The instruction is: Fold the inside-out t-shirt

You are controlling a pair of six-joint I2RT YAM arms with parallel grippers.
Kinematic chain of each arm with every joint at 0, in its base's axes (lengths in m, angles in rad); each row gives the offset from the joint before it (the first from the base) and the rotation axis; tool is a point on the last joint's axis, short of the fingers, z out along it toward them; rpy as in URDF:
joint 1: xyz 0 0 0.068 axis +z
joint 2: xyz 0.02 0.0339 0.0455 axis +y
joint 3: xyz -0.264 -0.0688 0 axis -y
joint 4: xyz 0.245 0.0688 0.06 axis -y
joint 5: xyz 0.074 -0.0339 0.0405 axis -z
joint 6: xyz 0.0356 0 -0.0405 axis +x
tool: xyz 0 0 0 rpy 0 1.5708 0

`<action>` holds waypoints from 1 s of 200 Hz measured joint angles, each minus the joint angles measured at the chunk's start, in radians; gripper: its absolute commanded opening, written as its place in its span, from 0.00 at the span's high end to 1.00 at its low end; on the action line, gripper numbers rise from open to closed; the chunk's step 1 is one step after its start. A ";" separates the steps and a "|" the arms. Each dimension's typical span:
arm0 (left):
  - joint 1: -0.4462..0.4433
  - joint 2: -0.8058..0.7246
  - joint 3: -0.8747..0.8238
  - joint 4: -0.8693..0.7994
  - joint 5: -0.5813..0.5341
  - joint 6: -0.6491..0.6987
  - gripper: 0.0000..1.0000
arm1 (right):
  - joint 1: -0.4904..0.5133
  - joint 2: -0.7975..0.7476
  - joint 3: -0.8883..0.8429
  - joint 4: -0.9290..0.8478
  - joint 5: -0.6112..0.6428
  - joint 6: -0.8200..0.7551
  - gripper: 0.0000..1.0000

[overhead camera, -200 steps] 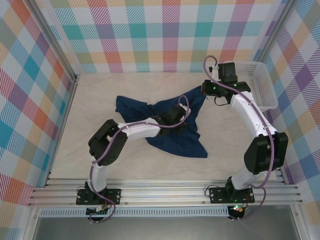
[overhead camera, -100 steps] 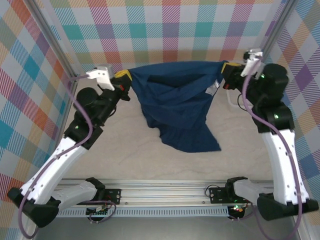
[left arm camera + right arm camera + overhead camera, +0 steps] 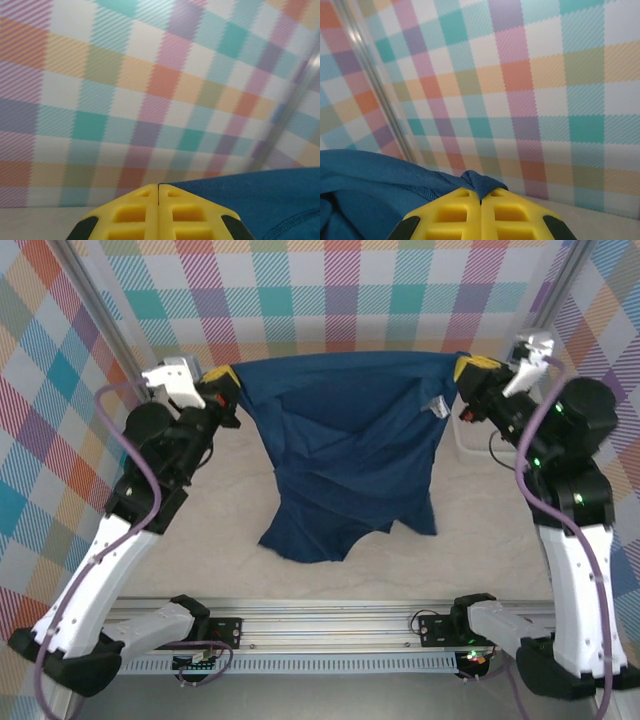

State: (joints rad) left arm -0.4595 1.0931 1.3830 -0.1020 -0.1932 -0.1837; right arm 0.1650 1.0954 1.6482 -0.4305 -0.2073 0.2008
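Observation:
The inside-out t-shirt (image 3: 345,440), dark navy blue, hangs stretched between both raised arms, its lower part draping down to the table. A small white tag (image 3: 437,406) shows near its upper right corner. My left gripper (image 3: 232,379) is shut on the shirt's upper left corner; the navy cloth (image 3: 260,200) runs off to the right of its closed yellow fingers (image 3: 135,215). My right gripper (image 3: 463,368) is shut on the upper right corner, and a pinch of cloth (image 3: 480,181) bulges above its yellow fingertips (image 3: 505,210).
Plaid walls enclose the table on three sides. A white basket (image 3: 462,440) stands at the back right, mostly hidden behind the right arm. The pale tabletop (image 3: 200,540) lies below the hanging shirt, with the aluminium rail (image 3: 320,625) at the near edge.
Both arms lifted the shirt off the table and pulled its top edge apart. It went from a crumpled heap to a taut hanging spread, higher and wider than half a second ago.

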 measured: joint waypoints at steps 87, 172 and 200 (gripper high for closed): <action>0.185 0.422 0.481 -0.083 0.108 0.002 1.00 | 0.006 0.660 0.602 -0.001 0.060 -0.016 1.00; 0.185 0.034 0.048 0.007 0.295 -0.074 1.00 | 0.007 0.312 0.243 -0.005 -0.055 0.000 0.93; 0.169 0.021 -0.366 0.030 0.328 -0.166 1.00 | 0.005 0.179 -0.288 -0.005 0.005 0.077 0.84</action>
State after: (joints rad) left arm -0.2909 1.1141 1.0172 -0.0719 0.1345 -0.3500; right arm 0.1703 1.2747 1.3602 -0.4351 -0.2028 0.2783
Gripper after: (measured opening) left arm 0.052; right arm 0.140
